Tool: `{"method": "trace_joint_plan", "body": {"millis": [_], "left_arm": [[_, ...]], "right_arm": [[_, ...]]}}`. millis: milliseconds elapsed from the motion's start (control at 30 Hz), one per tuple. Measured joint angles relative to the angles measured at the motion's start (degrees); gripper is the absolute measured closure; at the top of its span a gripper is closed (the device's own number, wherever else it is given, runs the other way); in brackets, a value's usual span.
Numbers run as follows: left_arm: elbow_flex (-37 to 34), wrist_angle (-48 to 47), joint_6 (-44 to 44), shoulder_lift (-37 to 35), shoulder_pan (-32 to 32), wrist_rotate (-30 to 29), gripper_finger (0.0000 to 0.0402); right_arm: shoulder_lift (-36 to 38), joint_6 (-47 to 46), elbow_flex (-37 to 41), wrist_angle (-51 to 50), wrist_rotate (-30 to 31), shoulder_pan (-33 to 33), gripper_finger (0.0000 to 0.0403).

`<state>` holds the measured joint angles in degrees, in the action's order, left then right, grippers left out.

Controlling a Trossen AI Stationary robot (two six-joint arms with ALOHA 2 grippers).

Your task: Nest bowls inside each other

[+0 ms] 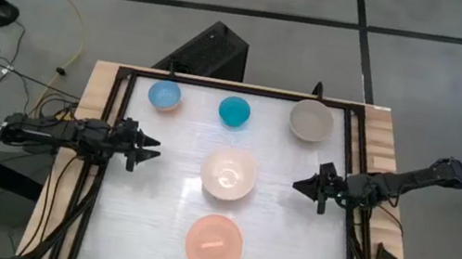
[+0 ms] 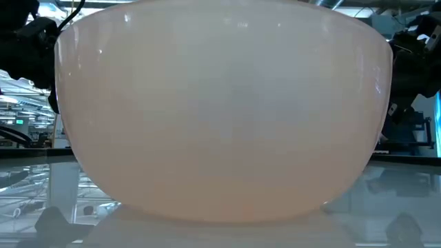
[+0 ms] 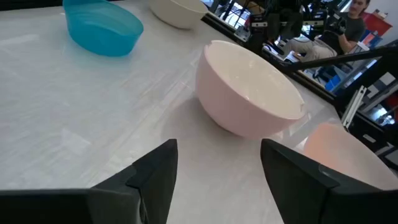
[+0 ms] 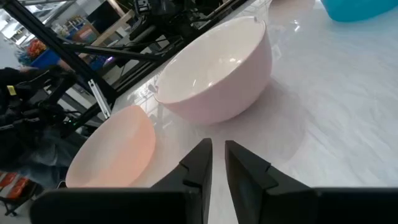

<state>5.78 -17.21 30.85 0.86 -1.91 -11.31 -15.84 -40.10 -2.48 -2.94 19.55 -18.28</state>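
Five bowls rest on their bases on the white table. Along the far edge stand a light blue bowl (image 1: 164,96), a turquoise one (image 1: 234,111) (image 3: 102,28) and a grey-beige one (image 1: 311,120). The pale pinkish-white bowl (image 1: 229,173) (image 3: 249,93) (image 4: 217,68) stands at the centre. The salmon-pink bowl (image 1: 214,243) (image 2: 220,117) (image 4: 115,149) is near the front edge. My left gripper (image 1: 152,148) (image 3: 217,146) hovers open, left of the pale bowl. My right gripper (image 1: 297,185) (image 4: 217,146) hovers to the right of that bowl. Only a narrow slit shows between its fingers and nothing is in it.
Black frame rails (image 1: 118,129) run along the table's left, right and far sides, with wooden strips outside them. A small black wedge (image 1: 384,252) lies on the right strip. A person (image 3: 354,18) sits in the room beyond. Bare table lies between each gripper and the pale bowl.
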Motion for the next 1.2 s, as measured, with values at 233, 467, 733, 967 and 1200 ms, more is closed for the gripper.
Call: {"method": "trace_joint_plan", "body": {"millis": [233,467,733,967,1200], "left_arm": [[0.0,0.0,0.0,0.0,0.0,0.0,0.0183],[0.0,0.0,0.0,0.0,0.0,0.0,0.0183],[0.0,0.0,0.0,0.0,0.0,0.0,0.0183],[0.0,0.1,0.1,0.0,0.0,0.0,0.0183],[-0.2,1.9,0.7,0.0,0.0,-0.7,0.0183]], "right_arm": [[0.0,0.0,0.0,0.0,0.0,0.0,0.0321],[0.0,0.0,0.0,0.0,0.0,0.0,0.0321],[0.0,0.0,0.0,0.0,0.0,0.0,0.0321],[0.0,0.0,0.0,0.0,0.0,0.0,0.0321],[0.0,0.0,0.0,0.0,0.0,0.0,0.0321]]}}
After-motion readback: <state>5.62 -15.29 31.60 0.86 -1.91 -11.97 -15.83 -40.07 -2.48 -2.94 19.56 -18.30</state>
